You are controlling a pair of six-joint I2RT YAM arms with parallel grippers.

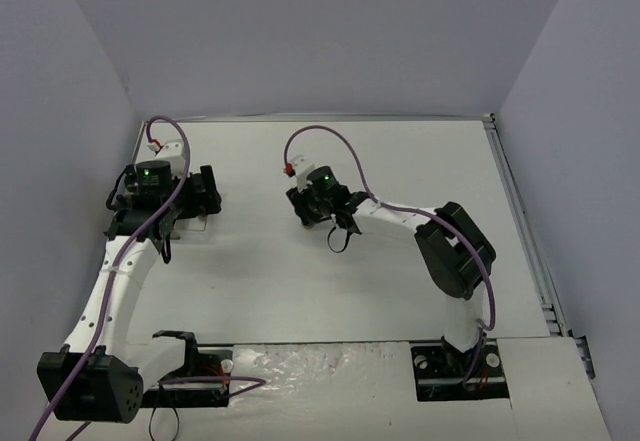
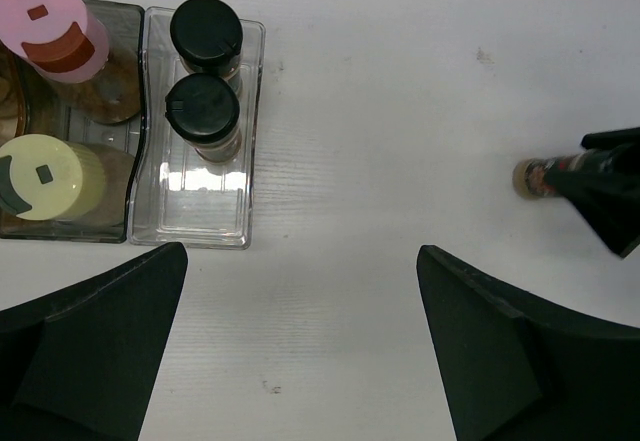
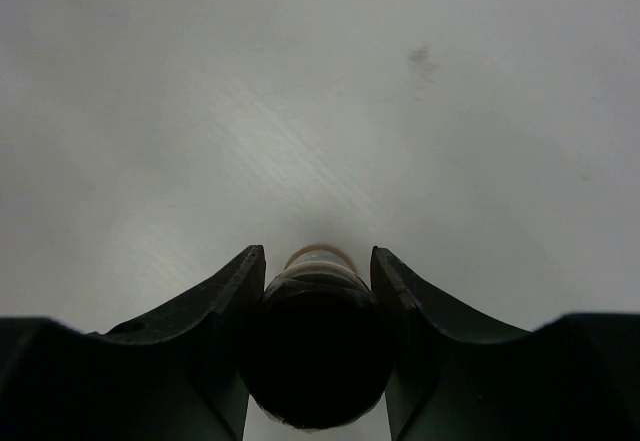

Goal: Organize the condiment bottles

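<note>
In the left wrist view, two black-capped jars [image 2: 206, 29] [image 2: 201, 108] stand in a clear tray [image 2: 200, 211]. A pink-capped jar [image 2: 52, 29] and a pale-yellow-capped jar [image 2: 45, 176] stand in the darker tray compartment [image 2: 130, 81] to its left. My left gripper [image 2: 300, 341] is open and empty over bare table just in front of the tray; it also shows in the top view [image 1: 205, 196]. My right gripper [image 3: 318, 281] is shut on a black-capped jar [image 3: 315, 361], cap toward the camera, and its pale base shows in the left wrist view [image 2: 527, 178]. The other jars are out of view.
The white table [image 1: 400, 161] is walled by grey panels at the back and sides. In the top view my left arm hides the tray. My right gripper [image 1: 330, 216] is near the table's middle, to the right of the left one.
</note>
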